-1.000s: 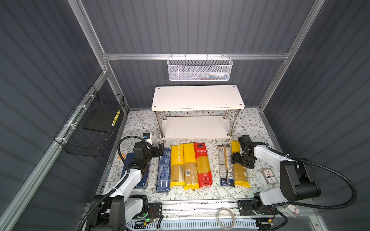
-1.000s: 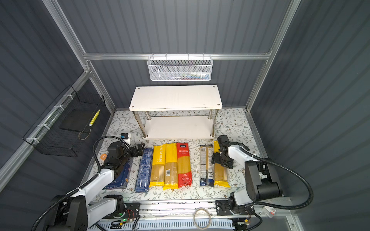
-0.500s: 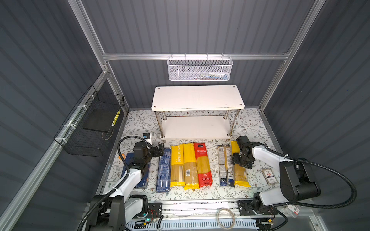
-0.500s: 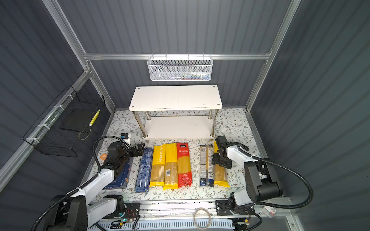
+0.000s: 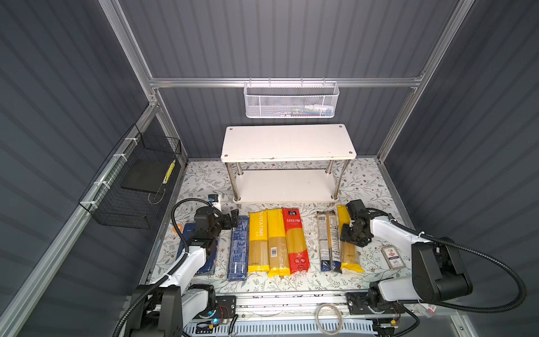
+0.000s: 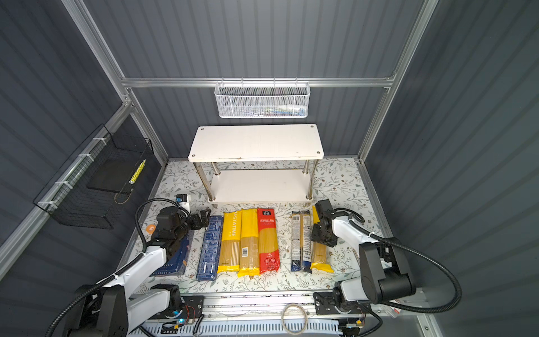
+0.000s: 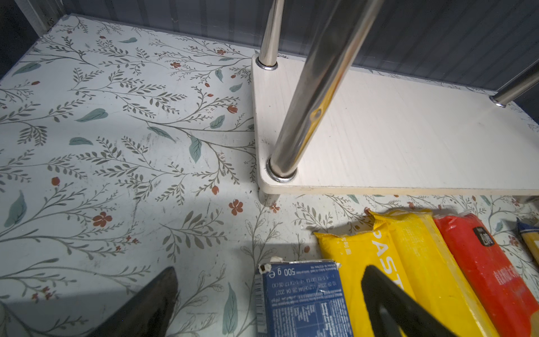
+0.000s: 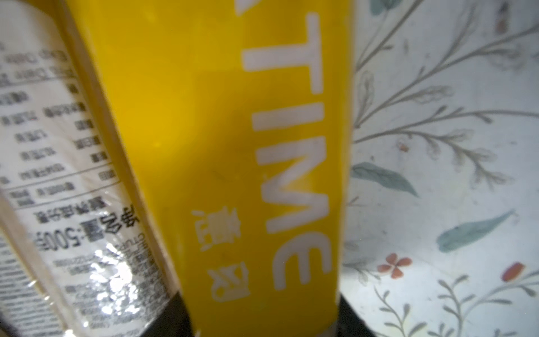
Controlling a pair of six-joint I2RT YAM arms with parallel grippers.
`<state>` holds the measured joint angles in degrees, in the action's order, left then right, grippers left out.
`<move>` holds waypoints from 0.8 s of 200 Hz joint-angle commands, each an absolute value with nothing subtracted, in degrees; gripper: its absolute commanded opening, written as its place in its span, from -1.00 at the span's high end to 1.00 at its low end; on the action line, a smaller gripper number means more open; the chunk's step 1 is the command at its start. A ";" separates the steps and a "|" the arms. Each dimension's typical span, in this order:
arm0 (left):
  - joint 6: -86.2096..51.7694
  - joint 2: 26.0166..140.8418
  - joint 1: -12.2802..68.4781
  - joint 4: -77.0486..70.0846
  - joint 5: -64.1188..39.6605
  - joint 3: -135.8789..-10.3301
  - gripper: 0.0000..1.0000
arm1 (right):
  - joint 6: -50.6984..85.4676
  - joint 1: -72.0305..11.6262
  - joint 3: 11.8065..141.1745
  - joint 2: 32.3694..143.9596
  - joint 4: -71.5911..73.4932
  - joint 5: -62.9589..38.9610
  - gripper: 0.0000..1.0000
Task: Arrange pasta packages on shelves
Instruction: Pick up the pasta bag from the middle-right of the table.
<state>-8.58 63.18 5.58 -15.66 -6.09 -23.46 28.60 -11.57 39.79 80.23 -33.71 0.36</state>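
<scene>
Open shelves (image 5: 288, 143), crowded floor in front

The rack is bare on top, and its lower board (image 5: 284, 186) is open from the front between the chrome legs (image 5: 235, 186), under a low overhang. A row of pasta packages (image 5: 256, 242) lies just before it. Free table (image 5: 310, 233) shows between the red pack (image 5: 294, 242) and the clear pack (image 5: 326, 239), which lies against the outer yellow bag (image 5: 349, 256).

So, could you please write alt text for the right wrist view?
A yellow plastic spaghetti bag with white letters TIME fills the middle, held in the right pincer. Beside it lie a clear bag with a printed white label and the floral-patterned table cover.
</scene>
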 commanded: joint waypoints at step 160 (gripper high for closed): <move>-7.29 62.92 5.80 -14.16 -6.34 -25.22 -0.99 | 28.45 -11.36 38.19 72.66 -35.30 -0.19 0.71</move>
